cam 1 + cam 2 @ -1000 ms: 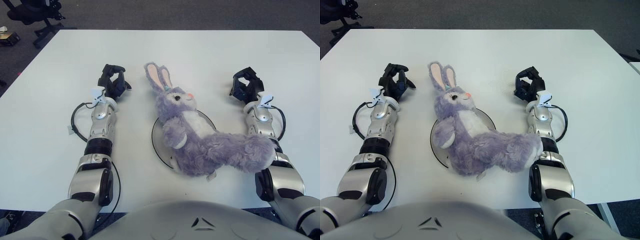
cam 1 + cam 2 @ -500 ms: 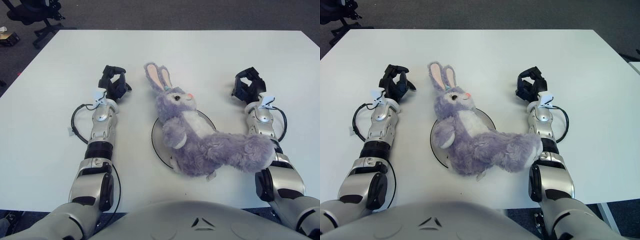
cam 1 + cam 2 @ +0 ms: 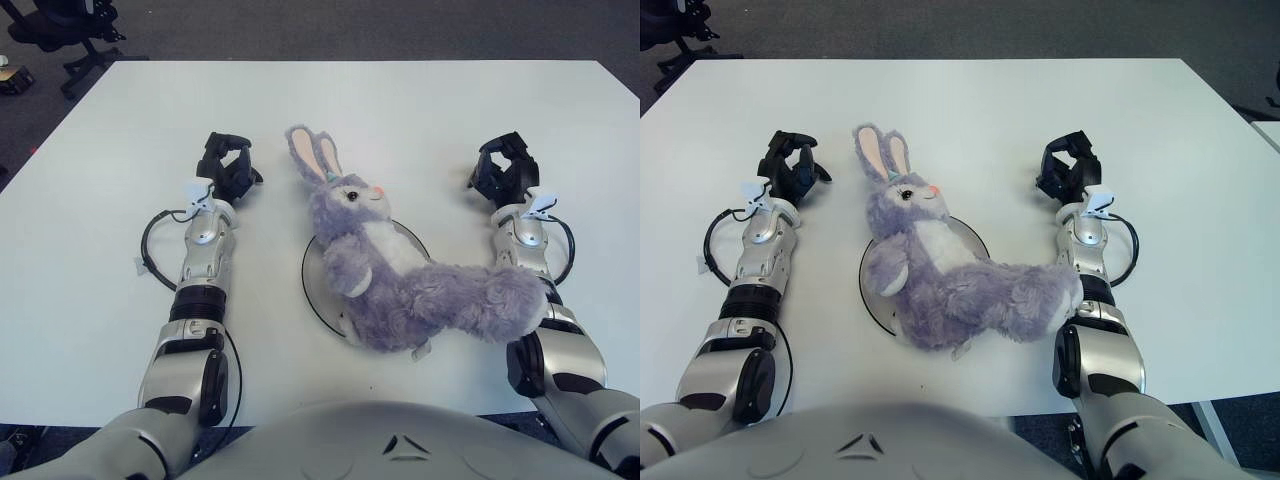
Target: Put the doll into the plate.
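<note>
A purple plush rabbit doll (image 3: 400, 275) with pink-lined ears lies across a round white plate (image 3: 318, 280) at the table's middle. Its body covers most of the plate, its ears point to the far edge of the table, and its legs stretch right to my right forearm. My left hand (image 3: 224, 165) shows to the left of the doll's ears, fingers curled and holding nothing. My right hand (image 3: 503, 166) shows to the right of the doll's head, also curled and holding nothing. Neither hand touches the doll.
The white table (image 3: 400, 100) spreads wide beyond both hands. A black office chair (image 3: 60, 25) stands on the dark floor past the far left corner. Black cables loop beside both forearms.
Both hands have drifted slightly. The right hand has moved a little farther right and away. The doll and plate have stayed in place.
</note>
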Robot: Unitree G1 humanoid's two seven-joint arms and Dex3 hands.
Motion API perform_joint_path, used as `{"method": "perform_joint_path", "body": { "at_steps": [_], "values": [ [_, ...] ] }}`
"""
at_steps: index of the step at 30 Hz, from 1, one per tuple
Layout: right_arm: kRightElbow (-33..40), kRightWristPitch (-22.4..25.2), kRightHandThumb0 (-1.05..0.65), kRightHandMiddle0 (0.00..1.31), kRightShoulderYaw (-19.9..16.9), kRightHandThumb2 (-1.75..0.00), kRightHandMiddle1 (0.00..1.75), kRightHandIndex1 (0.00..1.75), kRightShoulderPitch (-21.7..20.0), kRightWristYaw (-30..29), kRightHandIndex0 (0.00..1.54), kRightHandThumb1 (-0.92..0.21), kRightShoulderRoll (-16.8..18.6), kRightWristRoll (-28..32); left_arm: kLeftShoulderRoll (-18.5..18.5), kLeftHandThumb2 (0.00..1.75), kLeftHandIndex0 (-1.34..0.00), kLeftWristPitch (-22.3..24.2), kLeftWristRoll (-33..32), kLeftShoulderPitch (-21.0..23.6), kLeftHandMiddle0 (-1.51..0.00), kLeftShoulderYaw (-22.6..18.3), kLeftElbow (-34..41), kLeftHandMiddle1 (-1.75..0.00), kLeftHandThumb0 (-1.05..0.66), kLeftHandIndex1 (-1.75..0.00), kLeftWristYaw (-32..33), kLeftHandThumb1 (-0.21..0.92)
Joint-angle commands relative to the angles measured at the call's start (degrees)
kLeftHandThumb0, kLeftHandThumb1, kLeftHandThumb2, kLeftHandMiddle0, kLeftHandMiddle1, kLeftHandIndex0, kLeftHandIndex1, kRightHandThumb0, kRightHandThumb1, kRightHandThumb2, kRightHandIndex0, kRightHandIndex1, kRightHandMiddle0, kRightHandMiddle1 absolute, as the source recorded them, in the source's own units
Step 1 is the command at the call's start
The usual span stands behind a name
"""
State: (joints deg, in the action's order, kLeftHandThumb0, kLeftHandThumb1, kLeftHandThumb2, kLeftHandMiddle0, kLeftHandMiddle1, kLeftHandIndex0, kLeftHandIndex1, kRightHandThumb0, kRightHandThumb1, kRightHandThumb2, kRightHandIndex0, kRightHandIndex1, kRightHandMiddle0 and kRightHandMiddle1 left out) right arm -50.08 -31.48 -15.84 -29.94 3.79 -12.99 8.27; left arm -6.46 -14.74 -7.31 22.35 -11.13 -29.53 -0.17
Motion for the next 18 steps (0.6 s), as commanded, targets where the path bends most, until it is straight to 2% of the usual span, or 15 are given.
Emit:
{"method": "perform_joint_path", "body": {
  "at_steps": [1, 7, 11, 18],
  "values": [
    [-1.5, -0.6, -0.38, 0.35, 0.0, -0.83, 1.75, 1.75, 1.8, 0.0, 0.98, -0.69, 1.4, 0.3, 0.6, 0.64, -0.27, 3.5, -0.5, -1.6, -0.80, 0.2, -0.7, -1.75, -0.36, -1.75, -0.5, 0.82],
    [-1.3, 0.9, -0.38, 0.32, 0.4, -0.77, 1.75, 1.75, 1.8, -0.6, 0.94, -0.73, 1.1, -0.5, 0.5, 0.64, -0.26, 6.0, -1.4, -1.5, -0.80, 0.2, 0.1, -1.75, -0.36, -1.75, -1.3, 0.82],
    [-0.3, 4.8, -0.37, 0.31, 1.7, -0.75, 1.75, 1.75, 2.0, -2.3, 0.89, -0.74, 0.3, -2.6, 0.3, 0.64, -0.26, 9.0, -2.3, -1.2, -0.80, 0.1, 0.3, -1.75, -0.36, -1.75, -2.4, 0.82],
    [1.5, 7.6, -0.37, 0.31, 3.2, -0.74, 1.75, 1.75, 2.6, -3.1, 0.87, -0.75, -0.6, -4.6, 0.0, 0.64, -0.26, 11.8, -2.2, -1.0, -0.80, 0.2, 0.8, -1.75, -0.36, -1.75, -2.8, 0.82]
  ]
}}
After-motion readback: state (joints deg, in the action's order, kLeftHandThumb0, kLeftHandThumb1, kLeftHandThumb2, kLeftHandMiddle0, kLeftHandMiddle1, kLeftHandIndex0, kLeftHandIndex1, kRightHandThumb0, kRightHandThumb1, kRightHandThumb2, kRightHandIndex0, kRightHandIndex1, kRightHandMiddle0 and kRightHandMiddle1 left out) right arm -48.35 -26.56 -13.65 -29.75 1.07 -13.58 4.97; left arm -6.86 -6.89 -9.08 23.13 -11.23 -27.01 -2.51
